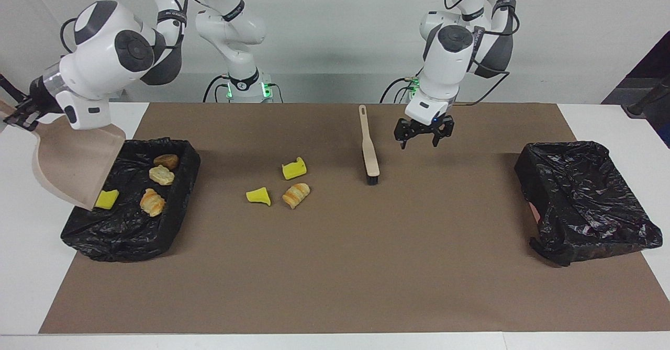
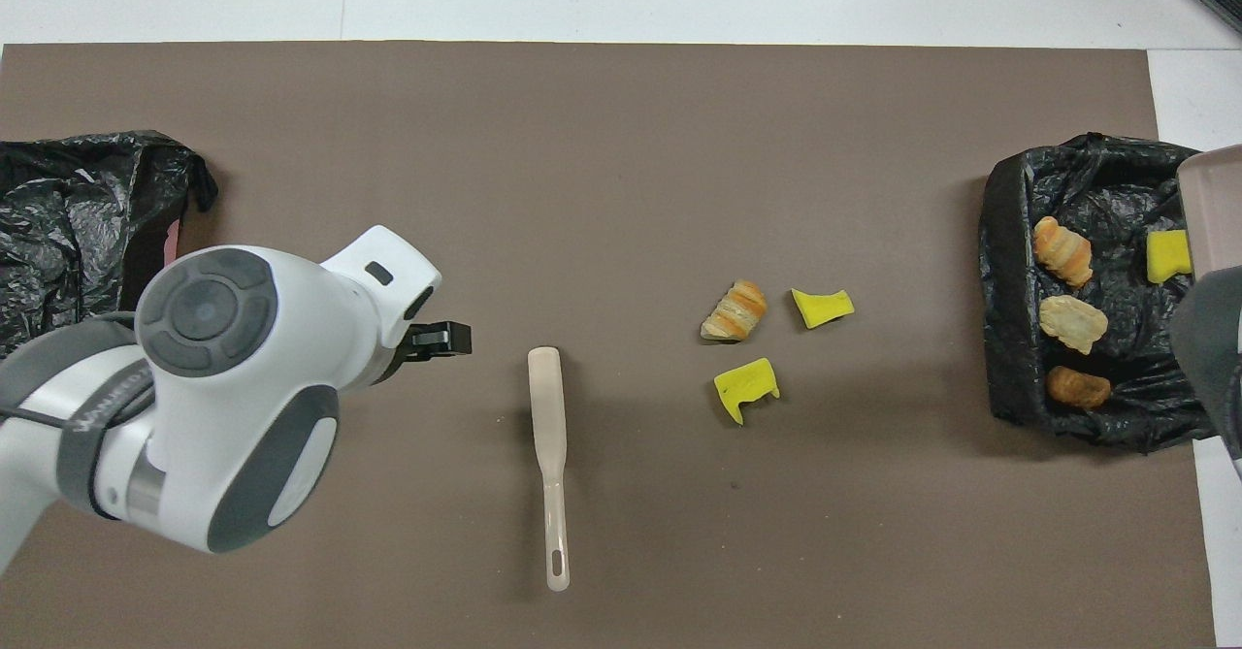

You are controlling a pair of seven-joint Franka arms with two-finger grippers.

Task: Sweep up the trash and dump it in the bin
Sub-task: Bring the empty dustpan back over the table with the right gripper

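Several pieces of trash lie in the black-lined bin point(image 1: 172, 219) point(image 2: 1009, 339) at the right arm's end: a yellow wedge point(image 1: 107, 199) point(image 2: 1167, 256) and three pastries point(image 1: 152, 202) point(image 2: 1072, 323). My right gripper point(image 1: 20, 117) is shut on the handle of the beige dustpan point(image 1: 73, 169) point(image 2: 1208, 208), which tilts steeply over that bin. Three more trash pieces lie mid-mat: two yellow wedges point(image 1: 294, 169) point(image 1: 258, 195) and a croissant point(image 1: 296, 194) point(image 2: 734, 310). The brush point(image 1: 370, 151) point(image 2: 547, 436) lies flat on the mat. My left gripper point(image 1: 419, 142) hangs open and holds nothing, beside the brush.
A second black-lined bin point(image 1: 586, 198) point(image 2: 78, 271) stands at the left arm's end of the table. The brown mat point(image 1: 335, 277) covers most of the table, with white tabletop showing at both ends.
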